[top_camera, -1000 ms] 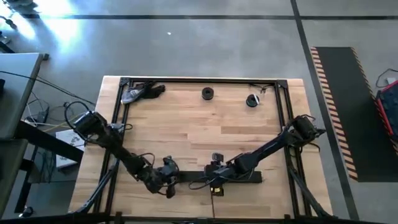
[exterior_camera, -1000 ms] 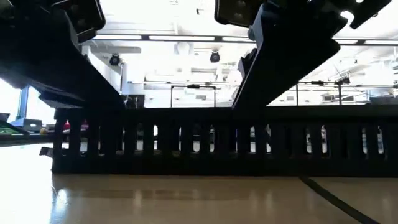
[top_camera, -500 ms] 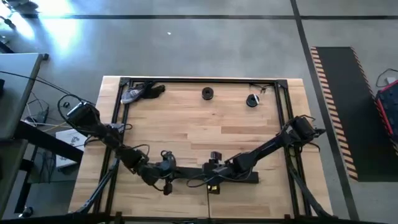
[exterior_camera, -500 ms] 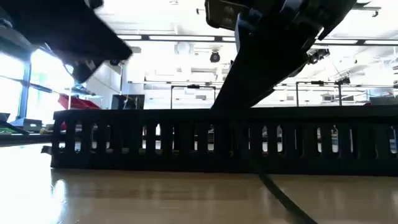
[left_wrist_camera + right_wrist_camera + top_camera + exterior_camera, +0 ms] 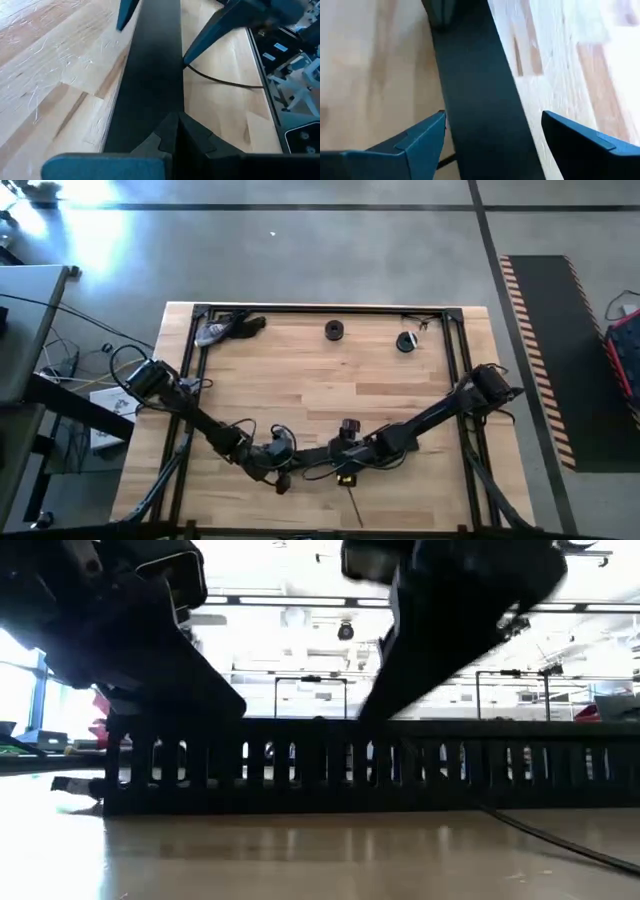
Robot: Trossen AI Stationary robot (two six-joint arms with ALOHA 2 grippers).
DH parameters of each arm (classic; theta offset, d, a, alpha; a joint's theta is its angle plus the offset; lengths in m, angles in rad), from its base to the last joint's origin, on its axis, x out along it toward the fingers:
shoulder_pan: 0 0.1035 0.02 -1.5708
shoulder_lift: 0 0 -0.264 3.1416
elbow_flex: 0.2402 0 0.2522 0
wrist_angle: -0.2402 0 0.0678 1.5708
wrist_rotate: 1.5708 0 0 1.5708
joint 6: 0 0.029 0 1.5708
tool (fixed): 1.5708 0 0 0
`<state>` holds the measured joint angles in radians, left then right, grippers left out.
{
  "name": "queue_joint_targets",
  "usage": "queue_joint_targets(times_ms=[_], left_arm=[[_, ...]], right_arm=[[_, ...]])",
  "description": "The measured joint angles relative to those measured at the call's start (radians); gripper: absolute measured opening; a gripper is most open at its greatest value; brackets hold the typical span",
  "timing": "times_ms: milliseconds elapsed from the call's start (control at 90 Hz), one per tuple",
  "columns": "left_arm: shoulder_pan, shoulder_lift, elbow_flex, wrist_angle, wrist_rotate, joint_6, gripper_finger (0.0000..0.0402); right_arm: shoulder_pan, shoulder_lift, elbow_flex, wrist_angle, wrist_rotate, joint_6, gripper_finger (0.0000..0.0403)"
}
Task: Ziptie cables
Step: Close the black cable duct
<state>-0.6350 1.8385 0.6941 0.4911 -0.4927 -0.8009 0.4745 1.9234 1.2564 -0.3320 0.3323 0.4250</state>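
Left hand (image 5: 283, 470) pressed together on black channel (image 5: 150, 75), right hand (image 5: 492, 135) spread astride it, a cable in sight

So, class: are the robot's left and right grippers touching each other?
Apart. The high view shows a bare stretch of the long black slotted channel bar between the left gripper and the right gripper. The left wrist view agrees.
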Motion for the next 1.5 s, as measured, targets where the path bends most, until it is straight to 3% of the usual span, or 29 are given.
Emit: queue_joint_targets(times_ms=[178, 322, 489, 611, 711, 833, 944, 1056, 1144, 1233, 1389, 1500], left_arm=[[0.0, -0.004, -0.002, -0.002, 0.008, 0.009, 0.0], [0.0, -0.004, -0.002, -0.001, 0.009, 0.009, 0.0], [-0.001, -0.005, -0.003, -0.001, 0.013, 0.01, 0.0], [-0.003, -0.005, -0.003, -0.001, 0.013, 0.01, 0.0], [-0.003, -0.005, -0.004, -0.001, 0.013, 0.01, 0.0], [-0.003, -0.005, -0.004, -0.001, 0.012, 0.018, 0.0], [-0.003, -0.005, -0.004, 0.001, 0.012, 0.018, 0.0], [-0.003, -0.005, -0.005, 0.003, 0.012, 0.018, 0.0], [-0.005, -0.006, -0.005, 0.003, 0.014, 0.017, 0.0], [-0.005, -0.006, -0.005, 0.001, 0.015, 0.004, 0.0], [-0.003, -0.035, -0.005, -0.016, 0.024, 0.02, 0.0], [0.011, -0.086, -0.008, -0.082, 0.024, 0.069, 0.0]], right_arm=[[0.038, -0.091, 0.001, -0.057, 0.009, -0.034, 0.0297], [0.1, -0.181, 0.004, -0.277, 0.155, 0.043, 0.0274], [0.207, -0.289, 0.004, -0.663, 0.295, 0.356, 0.0211], [0.297, -0.341, 0.004, -0.906, 0.343, 0.633, 0.0137], [0.362, -0.361, 0.004, -0.995, 0.391, 0.806, 0.0071], [0.42, -0.361, -0.051, -0.922, 0.458, 0.884, 0.0009], [0.442, -0.361, -0.214, -0.722, 0.444, 0.961, 0.0012], [0.453, -0.358, -0.445, -0.394, 0.361, 1.0, 0.0009], [0.455, -0.373, -0.562, -0.211, 0.373, 1.014, 0.0002], [0.459, -0.383, -0.576, -0.211, 0.394, 1.058, 0.0001], [0.46, -0.463, -0.495, -0.42, 0.417, 1.025, 0.0], [0.448, -0.499, -0.45, -0.476, 0.426, 0.987, 0.0]])
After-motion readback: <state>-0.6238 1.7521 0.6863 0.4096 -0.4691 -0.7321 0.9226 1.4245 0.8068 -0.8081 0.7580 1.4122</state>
